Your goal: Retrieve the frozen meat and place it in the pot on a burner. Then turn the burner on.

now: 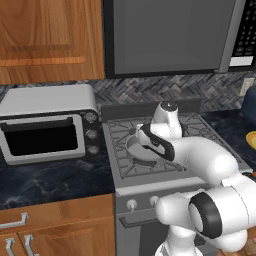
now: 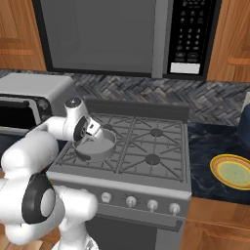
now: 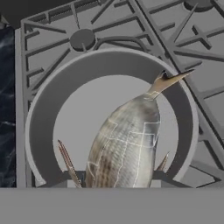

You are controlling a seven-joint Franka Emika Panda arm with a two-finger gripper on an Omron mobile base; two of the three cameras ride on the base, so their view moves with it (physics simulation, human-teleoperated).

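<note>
The frozen meat (image 3: pixel 127 144) is a pale, silvery-grey fish with a brownish tail. It hangs tail-first over the inside of the pot (image 3: pixel 43 109). My gripper (image 3: pixel 116 177) is shut on it, a dark fingertip (image 3: pixel 72 175) on either side of its body. The grey round pot (image 1: pixel 136 150) sits on the front left burner of the stove, and the hand (image 1: pixel 150 140) hovers just above it. From the right side the gripper (image 2: pixel 93 129) is over the pot (image 2: pixel 100 146). The burner under the pot is hidden; a burner (image 3: pixel 82 38) of the same kind lies behind it.
A row of knobs (image 2: pixel 130 201) runs along the stove front. A silver toaster oven (image 1: pixel 47 130) stands on the dark counter to the left. A yellow plate (image 2: pixel 234 171) lies on the counter to the right. A microwave (image 2: pixel 190 39) hangs above the stove.
</note>
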